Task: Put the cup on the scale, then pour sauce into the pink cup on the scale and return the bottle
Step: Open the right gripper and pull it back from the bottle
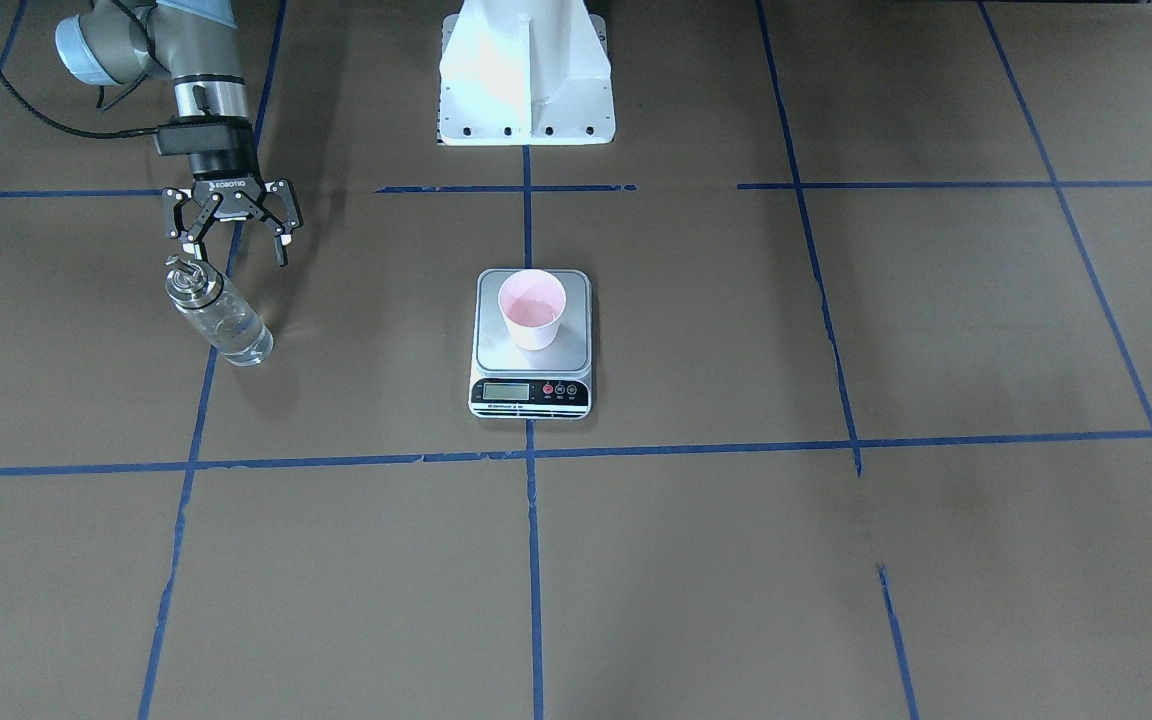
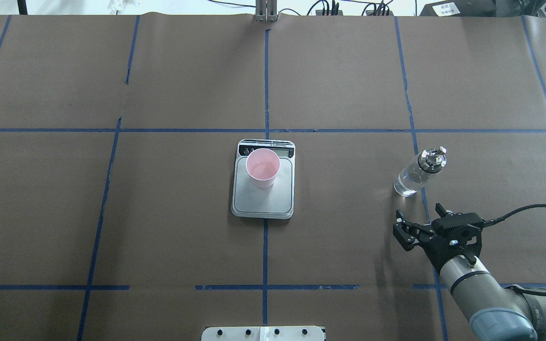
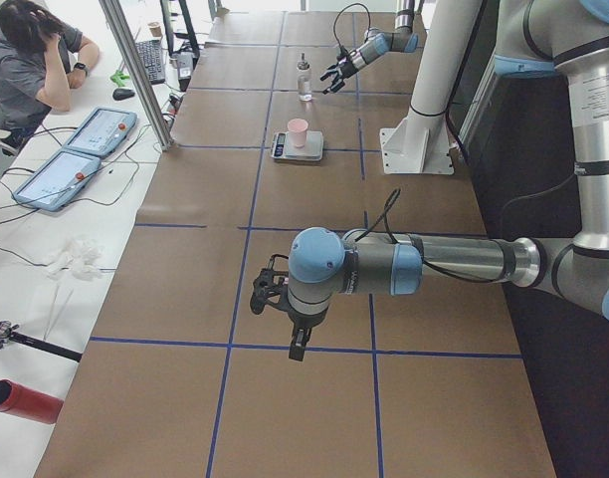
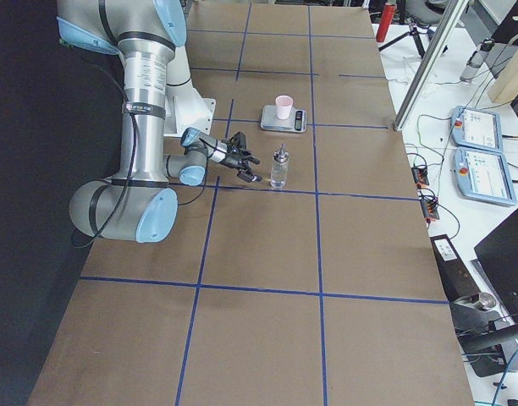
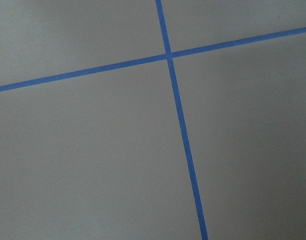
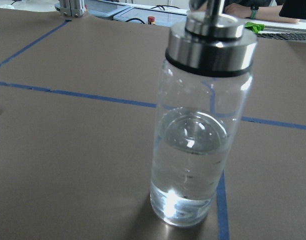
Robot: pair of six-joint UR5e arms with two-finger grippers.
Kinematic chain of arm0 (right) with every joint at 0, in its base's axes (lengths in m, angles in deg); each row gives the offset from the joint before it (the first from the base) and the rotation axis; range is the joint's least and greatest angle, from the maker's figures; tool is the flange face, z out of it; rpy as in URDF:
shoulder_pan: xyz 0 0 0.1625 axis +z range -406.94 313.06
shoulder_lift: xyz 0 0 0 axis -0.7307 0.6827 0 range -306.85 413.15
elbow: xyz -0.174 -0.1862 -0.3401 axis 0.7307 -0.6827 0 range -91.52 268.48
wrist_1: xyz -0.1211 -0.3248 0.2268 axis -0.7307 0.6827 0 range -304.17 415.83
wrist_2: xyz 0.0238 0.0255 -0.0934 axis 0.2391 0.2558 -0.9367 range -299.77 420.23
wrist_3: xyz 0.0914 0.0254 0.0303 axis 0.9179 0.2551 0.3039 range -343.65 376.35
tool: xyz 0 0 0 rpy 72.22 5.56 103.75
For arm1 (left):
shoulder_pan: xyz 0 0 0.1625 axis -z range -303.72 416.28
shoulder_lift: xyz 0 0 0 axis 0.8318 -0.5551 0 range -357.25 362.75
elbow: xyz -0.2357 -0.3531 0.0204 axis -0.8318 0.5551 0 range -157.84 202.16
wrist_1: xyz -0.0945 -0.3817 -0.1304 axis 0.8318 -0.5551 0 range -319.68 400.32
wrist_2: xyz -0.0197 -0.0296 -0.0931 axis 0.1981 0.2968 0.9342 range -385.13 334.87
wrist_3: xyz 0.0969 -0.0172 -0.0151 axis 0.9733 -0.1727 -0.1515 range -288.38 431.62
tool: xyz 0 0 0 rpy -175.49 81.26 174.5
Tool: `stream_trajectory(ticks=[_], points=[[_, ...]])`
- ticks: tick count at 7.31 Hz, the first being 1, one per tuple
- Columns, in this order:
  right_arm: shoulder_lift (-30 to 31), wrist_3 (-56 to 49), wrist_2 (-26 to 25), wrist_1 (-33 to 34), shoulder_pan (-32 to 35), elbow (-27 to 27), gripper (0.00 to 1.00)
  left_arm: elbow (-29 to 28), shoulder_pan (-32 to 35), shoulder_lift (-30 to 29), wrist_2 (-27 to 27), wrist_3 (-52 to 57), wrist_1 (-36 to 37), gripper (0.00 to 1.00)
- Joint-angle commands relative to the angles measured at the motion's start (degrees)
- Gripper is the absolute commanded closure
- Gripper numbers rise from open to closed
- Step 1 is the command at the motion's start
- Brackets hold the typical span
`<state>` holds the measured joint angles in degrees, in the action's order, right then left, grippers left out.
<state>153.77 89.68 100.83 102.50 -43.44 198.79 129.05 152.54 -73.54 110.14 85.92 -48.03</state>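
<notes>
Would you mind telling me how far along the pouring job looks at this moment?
Done: the cup stands on the scale. In hand: nothing; the right gripper is open near the upright, partly filled bottle on the table. I cannot tell whether any of its sauce is in the cup, so the pour and return may be left, or already finished.

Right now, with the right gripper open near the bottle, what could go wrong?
1. The bottle stands free, tall and slim, just ahead of the open right gripper. A finger brushing it on any move could tip it and spill.
2. The cup sits loose on the scale. If a pour is still to come, the stream could miss the narrow cup or the spout could nudge it.
</notes>
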Motion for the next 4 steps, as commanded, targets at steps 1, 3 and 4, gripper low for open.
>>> stream_trajectory(ticks=[1, 3, 4], points=[[9.1, -1.4, 5.2, -4.4, -0.7, 5.9, 0.0, 0.0, 0.0, 0.0, 0.0, -0.1, -0.1, 0.0], [12.8, -12.7, 12.0, -17.9, 4.9, 1.6, 0.0, 0.0, 0.0, 0.0, 0.0, -0.1, -0.1, 0.0], [12.8, -16.3, 21.2, -23.7, 12.7, -2.9, 0.0, 0.1, 0.0, 0.0, 0.0, -0.1, -0.1, 0.0]])
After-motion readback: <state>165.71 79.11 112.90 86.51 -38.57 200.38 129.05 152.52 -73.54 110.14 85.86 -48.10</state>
